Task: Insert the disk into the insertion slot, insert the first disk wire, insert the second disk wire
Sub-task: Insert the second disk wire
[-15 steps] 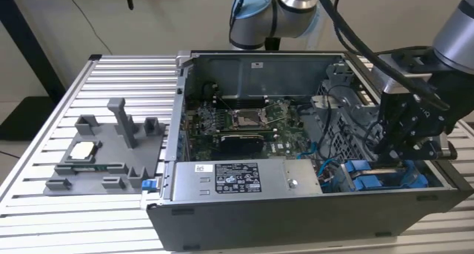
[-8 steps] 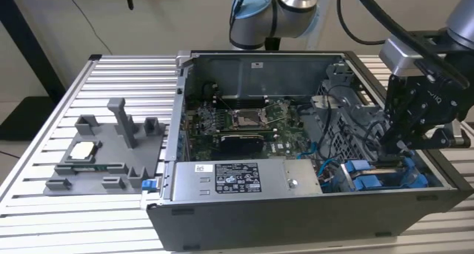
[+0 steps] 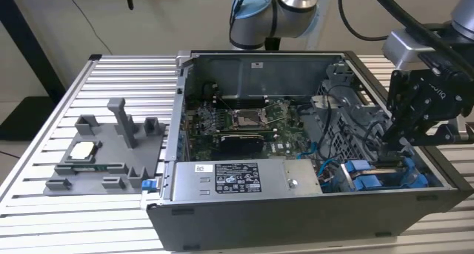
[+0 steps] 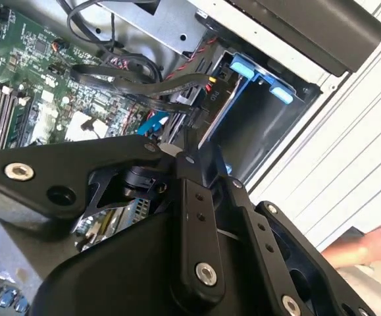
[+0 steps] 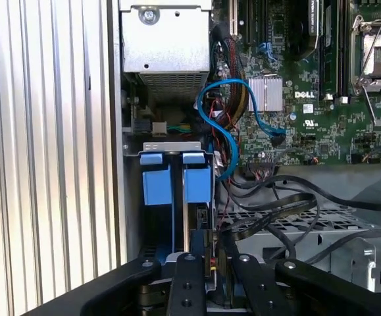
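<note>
My gripper (image 3: 394, 150) reaches down into the front right corner of the open computer case, at the blue-railed insertion slot (image 3: 385, 179). The disk (image 5: 197, 184) stands edgewise in that slot (image 5: 170, 146); its blue carrier tabs show and its metal body is mostly hidden. In both wrist views the gripper (image 5: 210, 249) has its fingers drawn close together on a black wire connector (image 4: 195, 124) at the disk's edge. The gripper's tips (image 4: 189, 150) are just below that connector, from which black and red wires lead off toward the motherboard.
A silver power-supply box (image 3: 237, 179) lies along the case's front wall beside the bay. A blue cable (image 5: 226, 125) and loose black cables (image 5: 289, 204) hang near the slot. A grey fixture (image 3: 111, 154) sits on the slatted table. A person's hand (image 4: 368, 247) rests outside the case.
</note>
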Available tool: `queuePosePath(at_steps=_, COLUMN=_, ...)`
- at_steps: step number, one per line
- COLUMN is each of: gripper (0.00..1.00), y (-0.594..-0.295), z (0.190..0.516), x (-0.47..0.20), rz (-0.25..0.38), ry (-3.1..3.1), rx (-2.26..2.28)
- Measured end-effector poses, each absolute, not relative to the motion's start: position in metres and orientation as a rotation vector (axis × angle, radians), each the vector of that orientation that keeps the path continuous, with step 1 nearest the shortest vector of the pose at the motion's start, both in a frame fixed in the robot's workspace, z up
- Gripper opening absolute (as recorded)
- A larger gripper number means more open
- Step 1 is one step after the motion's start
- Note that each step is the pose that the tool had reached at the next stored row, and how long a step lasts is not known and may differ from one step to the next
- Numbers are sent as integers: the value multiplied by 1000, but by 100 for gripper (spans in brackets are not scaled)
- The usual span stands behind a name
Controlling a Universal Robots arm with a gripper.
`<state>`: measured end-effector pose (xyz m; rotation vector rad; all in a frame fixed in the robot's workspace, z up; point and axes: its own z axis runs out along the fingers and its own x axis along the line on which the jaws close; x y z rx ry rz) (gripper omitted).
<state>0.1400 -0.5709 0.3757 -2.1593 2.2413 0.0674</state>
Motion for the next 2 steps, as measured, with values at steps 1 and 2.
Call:
queuePosePath(at_steps=1, gripper=24, y=-571, z=376, x=140, rz=67, ry=2241, rx=-2159)
queuePosePath(at_steps=2, gripper=24, y=-571, z=376, x=140, rz=67, ry=2241, rx=-2159)
